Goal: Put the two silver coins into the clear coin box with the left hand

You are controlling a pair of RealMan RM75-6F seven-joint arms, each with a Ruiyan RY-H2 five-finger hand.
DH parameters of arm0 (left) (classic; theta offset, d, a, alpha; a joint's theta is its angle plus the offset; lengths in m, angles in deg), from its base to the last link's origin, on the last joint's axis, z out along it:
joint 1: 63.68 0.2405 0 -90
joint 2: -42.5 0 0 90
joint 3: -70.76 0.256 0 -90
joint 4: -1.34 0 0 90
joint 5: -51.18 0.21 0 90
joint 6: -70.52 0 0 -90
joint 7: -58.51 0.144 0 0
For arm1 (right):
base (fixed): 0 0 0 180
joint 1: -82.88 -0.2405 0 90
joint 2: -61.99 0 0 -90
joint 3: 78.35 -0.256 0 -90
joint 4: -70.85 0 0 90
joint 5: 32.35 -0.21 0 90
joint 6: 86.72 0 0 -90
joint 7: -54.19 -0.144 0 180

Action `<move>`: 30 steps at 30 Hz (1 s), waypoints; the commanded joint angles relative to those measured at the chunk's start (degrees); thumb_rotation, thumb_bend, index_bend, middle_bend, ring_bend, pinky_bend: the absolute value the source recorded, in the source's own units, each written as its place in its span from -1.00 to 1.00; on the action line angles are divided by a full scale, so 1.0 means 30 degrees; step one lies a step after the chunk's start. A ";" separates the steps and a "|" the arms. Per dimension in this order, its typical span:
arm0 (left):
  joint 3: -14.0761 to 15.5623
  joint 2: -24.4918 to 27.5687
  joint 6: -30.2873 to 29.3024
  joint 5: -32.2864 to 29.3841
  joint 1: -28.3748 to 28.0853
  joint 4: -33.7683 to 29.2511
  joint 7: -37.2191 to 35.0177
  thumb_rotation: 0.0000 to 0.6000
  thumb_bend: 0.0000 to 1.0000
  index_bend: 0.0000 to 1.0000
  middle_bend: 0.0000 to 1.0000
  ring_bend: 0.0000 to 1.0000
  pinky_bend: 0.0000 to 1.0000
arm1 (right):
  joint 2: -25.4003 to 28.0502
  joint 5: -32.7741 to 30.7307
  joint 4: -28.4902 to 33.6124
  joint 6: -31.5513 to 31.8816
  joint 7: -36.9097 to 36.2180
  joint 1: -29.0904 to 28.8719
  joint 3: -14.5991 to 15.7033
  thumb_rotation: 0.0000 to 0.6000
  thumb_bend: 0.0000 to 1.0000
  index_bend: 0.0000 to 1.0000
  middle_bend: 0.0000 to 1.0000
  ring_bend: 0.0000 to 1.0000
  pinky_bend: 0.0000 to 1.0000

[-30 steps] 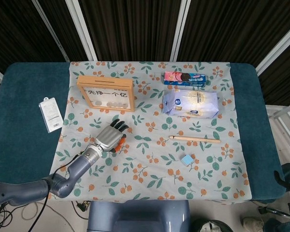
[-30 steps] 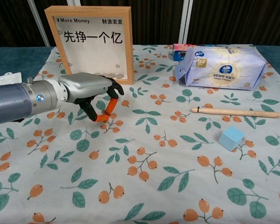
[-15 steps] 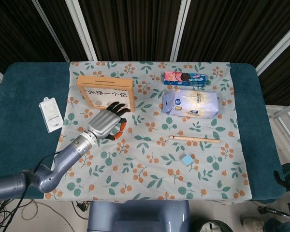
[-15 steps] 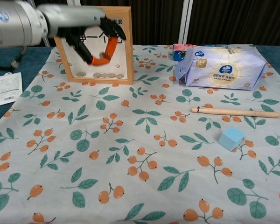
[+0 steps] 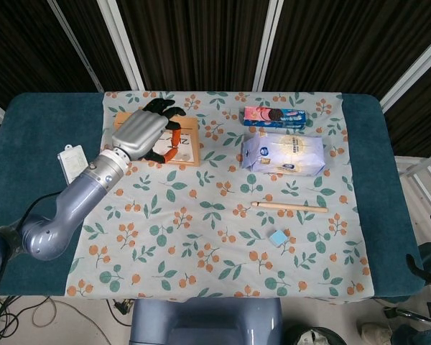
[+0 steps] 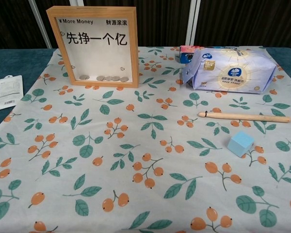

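The left hand (image 5: 145, 133) hovers over the top edge of the coin box (image 6: 98, 45) in the upper left, fingers curled; whether it pinches a coin I cannot tell. Several coins (image 6: 104, 77) already lie inside, so the drop seems underway or nearly finished.

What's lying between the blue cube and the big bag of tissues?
A wooden stick lies between the blue cube and the tissue pack, on the leafy cloth. Both the chest and head views show it.
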 commanded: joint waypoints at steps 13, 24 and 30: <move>0.2332 -0.2955 0.3166 -0.3625 -0.3506 0.8577 0.0534 1.00 0.11 0.36 -0.66 -1.00 -1.00 | -0.0026 -0.0119 -0.0040 0.0084 0.0214 -0.0021 -0.0037 1.00 -0.26 -0.75 -0.84 -0.95 -1.00; 0.3151 -0.3747 0.6107 -0.2701 -0.4205 1.1318 -0.0812 1.00 0.11 0.37 -0.67 -1.00 -1.00 | -0.0125 -0.0131 -0.0040 0.0138 0.0434 -0.0041 -0.0004 1.00 -0.26 -0.75 -0.84 -0.95 -1.00; 0.3563 -0.4071 0.6683 -0.2246 -0.4432 1.2077 -0.1583 1.00 0.12 0.37 -0.68 -1.00 -1.00 | -0.0111 -0.0086 -0.0048 0.0173 0.0404 -0.0015 0.0014 1.00 -0.26 -0.75 -0.84 -0.95 -1.00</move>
